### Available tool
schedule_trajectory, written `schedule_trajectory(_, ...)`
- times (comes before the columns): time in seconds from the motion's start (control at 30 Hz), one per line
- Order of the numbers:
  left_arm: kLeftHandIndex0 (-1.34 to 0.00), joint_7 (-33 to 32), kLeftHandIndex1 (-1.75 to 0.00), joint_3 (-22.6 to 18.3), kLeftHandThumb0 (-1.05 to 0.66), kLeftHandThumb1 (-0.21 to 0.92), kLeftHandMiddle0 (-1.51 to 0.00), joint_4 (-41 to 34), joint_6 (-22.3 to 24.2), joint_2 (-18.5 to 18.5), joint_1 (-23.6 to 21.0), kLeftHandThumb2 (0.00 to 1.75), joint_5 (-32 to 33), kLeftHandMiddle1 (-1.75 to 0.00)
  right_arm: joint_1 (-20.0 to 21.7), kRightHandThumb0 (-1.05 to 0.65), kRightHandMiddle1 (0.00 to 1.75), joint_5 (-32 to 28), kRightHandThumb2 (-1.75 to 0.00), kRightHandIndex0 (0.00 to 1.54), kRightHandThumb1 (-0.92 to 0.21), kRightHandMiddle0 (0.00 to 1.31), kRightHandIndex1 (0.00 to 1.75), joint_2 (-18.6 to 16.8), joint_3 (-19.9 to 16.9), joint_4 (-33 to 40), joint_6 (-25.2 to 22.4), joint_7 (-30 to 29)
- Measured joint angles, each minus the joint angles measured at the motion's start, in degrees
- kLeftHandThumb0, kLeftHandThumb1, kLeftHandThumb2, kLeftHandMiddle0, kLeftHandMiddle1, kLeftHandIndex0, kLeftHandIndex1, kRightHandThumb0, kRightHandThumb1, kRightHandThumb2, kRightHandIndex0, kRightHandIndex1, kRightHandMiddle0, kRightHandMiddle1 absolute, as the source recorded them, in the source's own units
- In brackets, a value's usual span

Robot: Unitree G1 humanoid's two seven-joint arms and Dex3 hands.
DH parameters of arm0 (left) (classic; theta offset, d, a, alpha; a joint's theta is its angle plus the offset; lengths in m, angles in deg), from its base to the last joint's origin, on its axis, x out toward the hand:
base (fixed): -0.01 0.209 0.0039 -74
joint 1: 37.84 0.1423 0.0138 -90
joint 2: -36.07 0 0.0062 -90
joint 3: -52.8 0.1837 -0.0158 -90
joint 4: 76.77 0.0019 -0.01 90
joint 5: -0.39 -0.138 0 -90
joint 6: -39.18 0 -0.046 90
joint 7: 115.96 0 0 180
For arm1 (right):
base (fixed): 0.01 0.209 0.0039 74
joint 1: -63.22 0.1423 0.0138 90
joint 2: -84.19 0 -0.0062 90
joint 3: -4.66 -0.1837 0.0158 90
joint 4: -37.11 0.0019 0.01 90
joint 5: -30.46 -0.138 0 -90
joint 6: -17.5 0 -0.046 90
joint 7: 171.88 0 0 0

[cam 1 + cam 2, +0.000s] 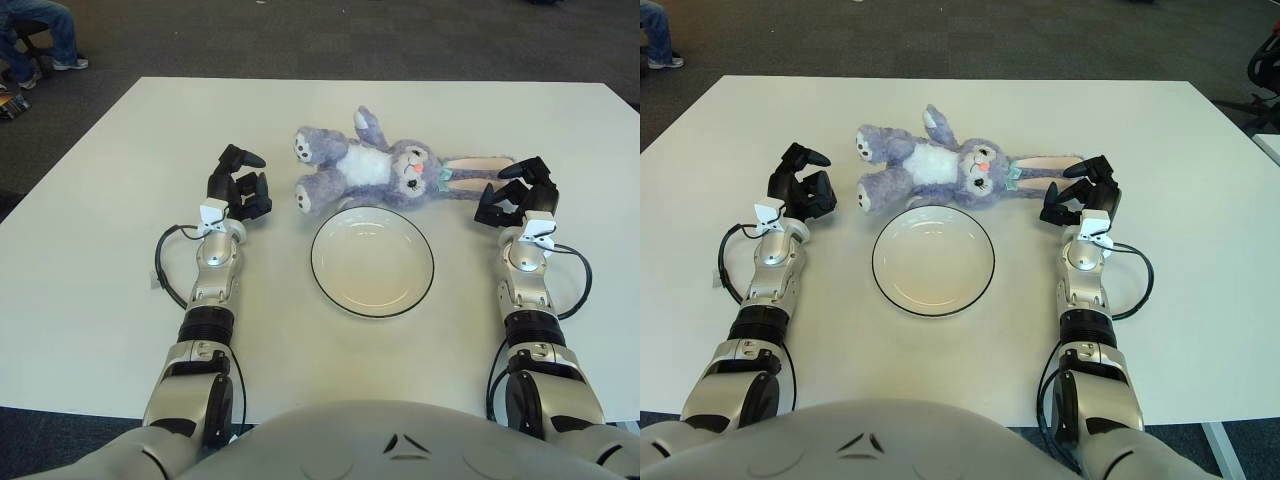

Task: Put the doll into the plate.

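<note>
doll point(385, 170) on table point(100, 250) beyond plate point(372, 261), left hand point(238, 186) and right hand point(517, 194) fingers nearly closed, empty

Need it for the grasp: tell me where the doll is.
The doll lies on the table just beyond the plate, between the left hand and right hand.

You have bright, even overhead light on the table point(100, 200); shadows are soft and short, focus sharp throughout.
</note>
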Motion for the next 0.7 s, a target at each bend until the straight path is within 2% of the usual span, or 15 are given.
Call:
schedule_trajectory(0.43,-0.44,-0.21,-1.75,-0.18,-0.42,0.53,-1.08,0.12,0.00,0.02,-0.05,1.04,0.01,-1.75,-0.72,-0.01,1.74,-0.16,-1.43,0.71,-0.23,0.42,1.75,-0.76,-0.20,1.78,-0.11,0.00)
schedule_trajectory(0.5,-0.45,-0.23,-1.75,-0.19,-0.42,0.53,-1.07,0.13,0.00,0.02,-0.05,1.04,0.01,-1.75,-0.93,-0.01,1.74,-0.12,-1.35,0.58,-0.29,0.45,1.75,-0.99,-0.18,2.40,-0.12,-0.02)
schedule_trajectory(0.63,-0.45,-0.25,-1.75,-0.18,-0.42,0.53,-1.08,0.16,-0.02,0.03,-0.05,1.05,0.02,-1.75,-1.46,-0.01,1.74,0.76,-1.26,0.48,-0.37,0.43,1.75,-1.17,0.46,3.67,0.26,-0.06)
schedule_trajectory(0.7,-0.45,-0.30,-1.75,-0.17,-0.42,0.52,-1.10,0.27,-0.17,0.05,-0.11,1.06,0.01,-1.75,-1.71,-0.01,1.74,1.54,-1.16,0.41,-0.45,0.38,1.75,-0.88,1.09,3.96,0.95,0.18)
